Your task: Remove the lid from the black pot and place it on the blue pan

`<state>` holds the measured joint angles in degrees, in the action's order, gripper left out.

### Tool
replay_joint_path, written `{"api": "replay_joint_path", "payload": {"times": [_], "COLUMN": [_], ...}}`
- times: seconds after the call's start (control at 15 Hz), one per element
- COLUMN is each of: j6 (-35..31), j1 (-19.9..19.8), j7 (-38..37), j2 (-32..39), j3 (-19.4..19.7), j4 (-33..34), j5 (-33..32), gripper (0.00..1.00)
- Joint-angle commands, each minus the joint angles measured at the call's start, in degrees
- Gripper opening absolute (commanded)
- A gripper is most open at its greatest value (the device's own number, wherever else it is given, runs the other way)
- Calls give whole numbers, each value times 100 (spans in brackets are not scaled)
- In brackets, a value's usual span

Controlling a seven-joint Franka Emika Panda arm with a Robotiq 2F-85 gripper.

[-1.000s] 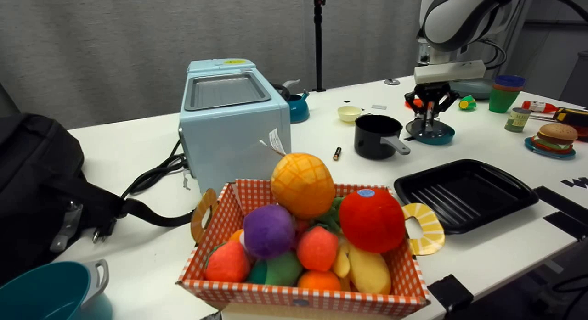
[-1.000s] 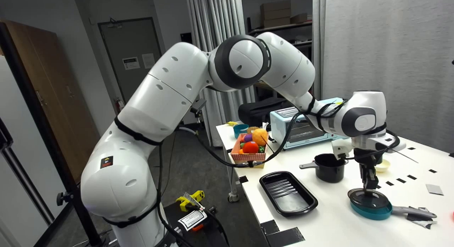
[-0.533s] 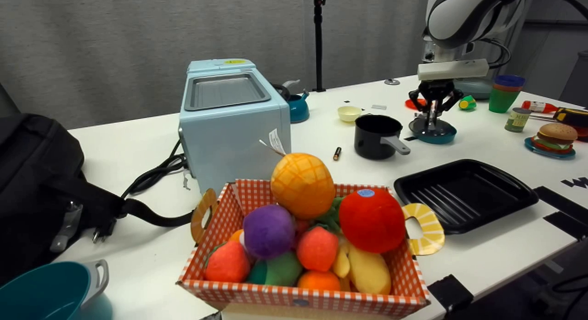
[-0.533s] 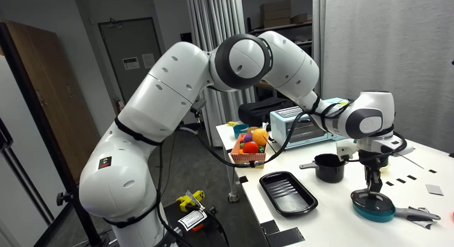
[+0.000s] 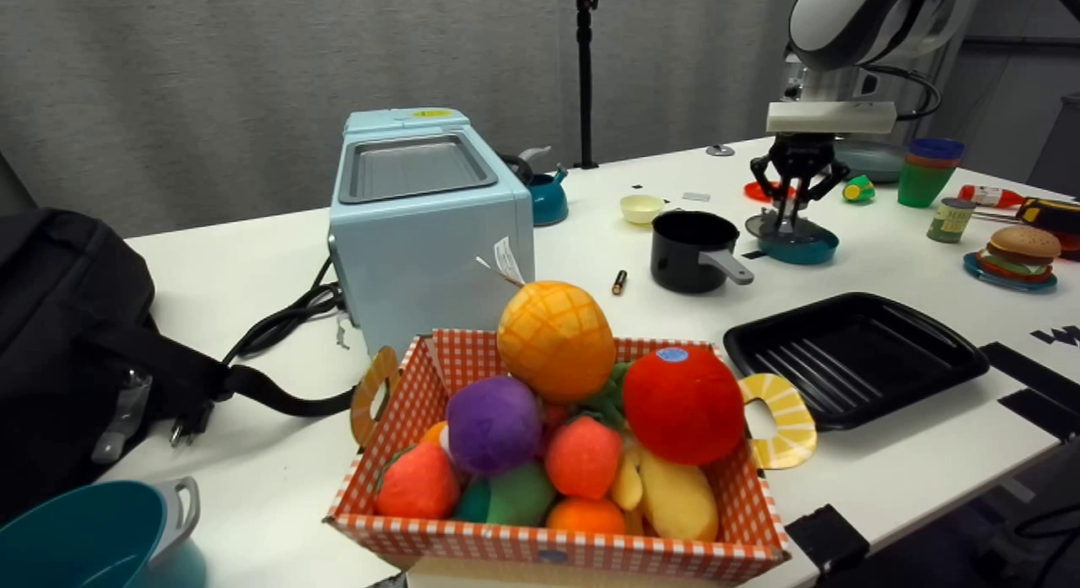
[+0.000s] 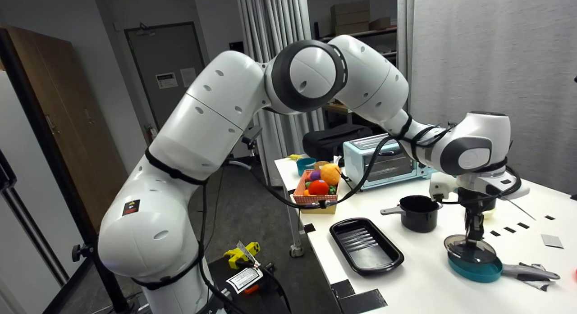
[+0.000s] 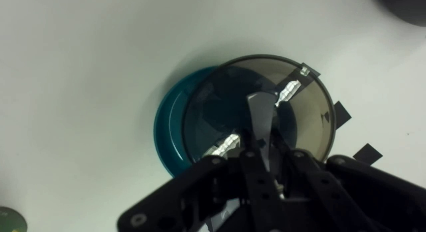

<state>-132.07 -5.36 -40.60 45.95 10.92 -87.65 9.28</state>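
Wrist view alone shows tape point(image 7: 297, 76) through the lid point(image 7: 229, 107)

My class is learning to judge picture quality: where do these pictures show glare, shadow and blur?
In the wrist view, bright glints on the lid, soft shadow on the white table beside the blue pan, the black pot blurred at the corner, the end effector dark and slightly soft; in an exterior view, a pale sheen in the black tray.
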Motion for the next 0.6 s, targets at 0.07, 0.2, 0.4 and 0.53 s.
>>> {"api": "replay_joint_path", "payload": {"times": [0.07, 0.2, 0.4, 0.53], "j6": [85, 72, 52, 86], "j1": [-120, -108, -74, -78], "j7": [127, 114, 79, 49], "j2": [-257, -257, -207, -159], "j3": [-69, -49, -20, -3], "j4": [-227, -279, -332, -320], "j5": [157, 125, 87, 83], "gripper": [4, 4, 4, 4]}}
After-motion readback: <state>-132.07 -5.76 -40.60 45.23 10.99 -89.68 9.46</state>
